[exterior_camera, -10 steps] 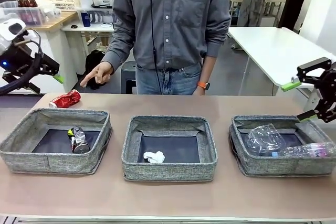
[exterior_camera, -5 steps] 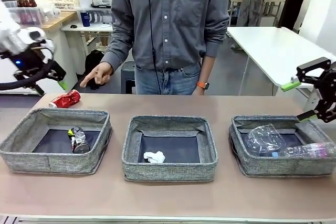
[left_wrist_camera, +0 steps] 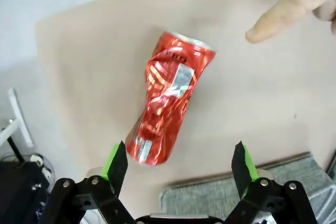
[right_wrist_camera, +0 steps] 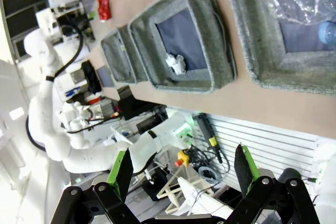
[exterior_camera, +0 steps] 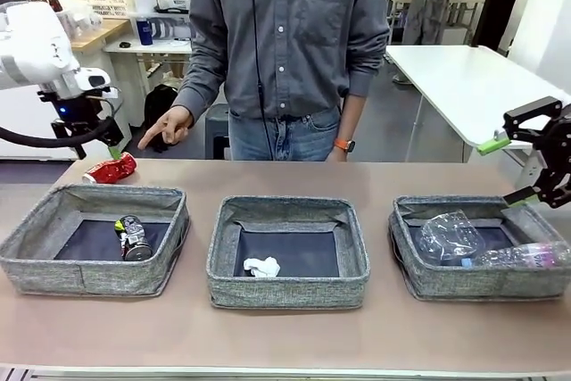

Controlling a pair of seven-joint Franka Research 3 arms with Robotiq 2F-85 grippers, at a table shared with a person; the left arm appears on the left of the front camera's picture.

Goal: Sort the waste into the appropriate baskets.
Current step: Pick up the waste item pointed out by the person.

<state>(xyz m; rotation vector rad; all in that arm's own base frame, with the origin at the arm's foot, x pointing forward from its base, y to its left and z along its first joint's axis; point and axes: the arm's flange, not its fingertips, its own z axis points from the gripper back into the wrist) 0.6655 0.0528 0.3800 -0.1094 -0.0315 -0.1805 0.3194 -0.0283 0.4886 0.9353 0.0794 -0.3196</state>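
A dented red can point(exterior_camera: 111, 169) lies on the table behind the left basket point(exterior_camera: 80, 276). My left gripper point(exterior_camera: 112, 147) hangs open just above it; in the left wrist view the can point(left_wrist_camera: 168, 98) lies beyond the open left gripper point(left_wrist_camera: 179, 161). A dark drink can point(exterior_camera: 134, 238) rests in the left basket. The small white paper wad point(exterior_camera: 261, 266) sits in the middle basket point(exterior_camera: 285, 292). A clear plastic cup point(exterior_camera: 449, 236) and a clear bottle point(exterior_camera: 522, 256) lie in the right basket point(exterior_camera: 473, 285). My right gripper point(exterior_camera: 504, 172) stands open above that basket's far right, with nothing between its fingers.
A person stands at the far side, with one hand point(exterior_camera: 165, 127) pointing a finger point(left_wrist_camera: 283, 9) down at the red can. A corner of the left basket point(left_wrist_camera: 220, 198) lies close under my left gripper. Bare tabletop point(exterior_camera: 285, 336) runs along the near edge.
My left arm has swung right and down to hang over the red can. The right arm, the person's hand and the waste have stayed put.
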